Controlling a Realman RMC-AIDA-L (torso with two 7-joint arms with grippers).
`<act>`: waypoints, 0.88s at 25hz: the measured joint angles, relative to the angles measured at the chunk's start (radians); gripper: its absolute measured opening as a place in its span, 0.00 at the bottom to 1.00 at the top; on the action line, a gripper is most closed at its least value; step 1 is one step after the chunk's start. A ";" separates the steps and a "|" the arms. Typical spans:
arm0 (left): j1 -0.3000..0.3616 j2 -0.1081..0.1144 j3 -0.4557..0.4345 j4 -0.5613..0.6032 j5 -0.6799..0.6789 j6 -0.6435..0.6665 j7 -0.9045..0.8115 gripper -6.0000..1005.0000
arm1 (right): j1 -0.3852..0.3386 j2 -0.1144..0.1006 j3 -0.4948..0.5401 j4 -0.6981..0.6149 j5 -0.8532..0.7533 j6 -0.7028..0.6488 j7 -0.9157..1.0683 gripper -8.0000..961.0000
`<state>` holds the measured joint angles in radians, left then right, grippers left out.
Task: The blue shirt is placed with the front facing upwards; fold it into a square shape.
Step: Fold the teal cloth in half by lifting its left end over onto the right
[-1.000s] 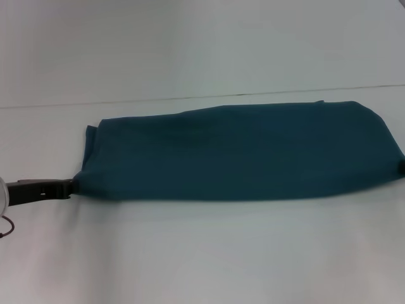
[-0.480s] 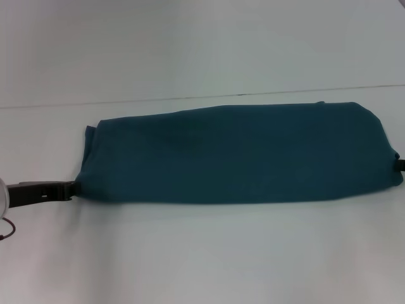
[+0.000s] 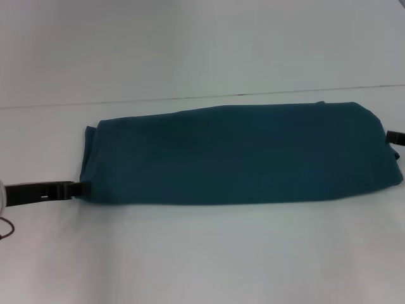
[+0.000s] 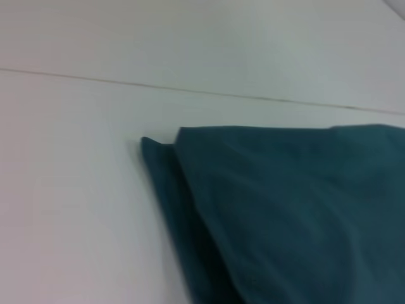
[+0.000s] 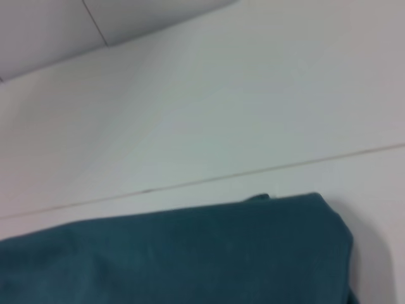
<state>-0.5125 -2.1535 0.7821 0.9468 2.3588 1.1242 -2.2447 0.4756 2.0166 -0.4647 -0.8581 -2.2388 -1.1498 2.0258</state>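
A plain white table fills the scene. The blue shirt, already folded into a long band, lies between my grippers, its long axis running from one to the other. My left gripper touches its near left corner; my right gripper meets the opposite end. I cannot tell either grip.

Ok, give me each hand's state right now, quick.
Left hand: at the near left corner of the blue shirt; open or closed cannot be told.
Right hand: at the shirt's right end; cannot be told.
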 joint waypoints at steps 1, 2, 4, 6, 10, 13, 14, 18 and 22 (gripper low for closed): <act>0.001 0.000 -0.014 0.002 0.001 0.004 -0.003 0.28 | -0.001 -0.002 0.000 -0.001 0.008 -0.005 -0.001 0.48; 0.003 0.001 -0.030 0.004 0.001 0.009 -0.005 0.30 | -0.001 -0.003 0.000 -0.001 0.012 -0.008 -0.002 0.52; 0.006 0.005 -0.071 0.007 -0.002 0.019 -0.011 0.35 | -0.001 -0.004 0.000 -0.002 0.014 -0.008 -0.004 0.58; 0.007 0.010 -0.107 0.007 -0.006 0.031 -0.023 0.39 | 0.003 -0.004 -0.002 -0.005 0.014 -0.008 -0.006 0.62; 0.004 0.015 -0.138 0.006 -0.007 0.076 -0.063 0.47 | 0.010 -0.004 -0.006 -0.006 0.015 -0.009 -0.007 0.69; 0.001 0.015 -0.136 -0.006 -0.008 0.103 -0.102 0.62 | 0.016 -0.005 -0.010 -0.001 0.015 -0.017 -0.016 0.74; 0.001 0.014 -0.133 -0.013 -0.008 0.107 -0.120 0.68 | 0.018 -0.005 -0.010 0.000 0.015 -0.018 -0.018 0.76; -0.001 0.009 -0.130 -0.038 -0.008 0.117 -0.161 0.68 | 0.023 -0.005 -0.010 0.000 0.015 -0.017 -0.019 0.90; -0.001 0.006 -0.135 -0.047 -0.009 0.121 -0.183 0.70 | 0.027 -0.014 -0.010 -0.001 0.016 -0.016 -0.013 0.95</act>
<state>-0.5138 -2.1477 0.6468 0.8998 2.3500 1.2448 -2.4281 0.5028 2.0023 -0.4749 -0.8594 -2.2231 -1.1658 2.0125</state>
